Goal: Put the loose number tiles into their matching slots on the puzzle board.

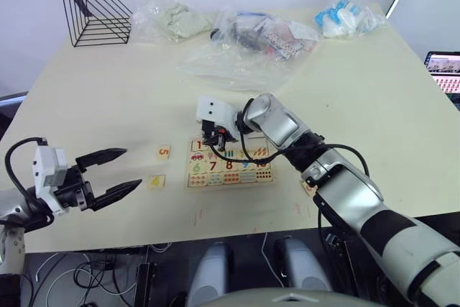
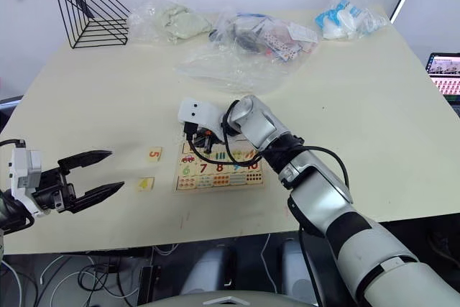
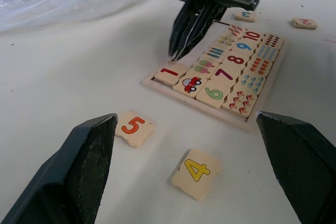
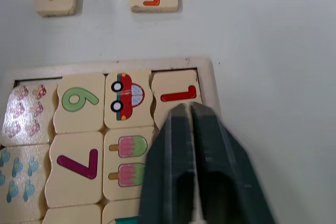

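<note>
Cream-coloured and wide, the bench (image 1: 108, 91) carries everything, with a white wall behind it. Out from the right tool (image 3: 178, 51): its two black fingers are pressed together with nothing between them, tips just over the "1" tile (image 4: 177, 94), which sits in the end slot of the puzzle board (image 1: 228, 163). That board lies near the front edge of the bench, its other slots in that strip looking bare. The "5" tile (image 3: 134, 127) and "4" tile (image 3: 196, 172) lie loose beside the board toward the left edge; the "3" tile (image 3: 245, 15) and "2" tile (image 3: 304, 22) lie loose past its other side. The left tool (image 1: 108, 174) hovers near the front left corner, fingers spread wide and empty, aimed at the "4" and "5".

A risk: the "1" looks slightly crooked, so a hard press by the shut fingers could tip it out or shove the light board.

Clear plastic bags (image 1: 244, 44) of small items sit along the far edge, beside an empty black wire rack (image 1: 93, 8).
</note>
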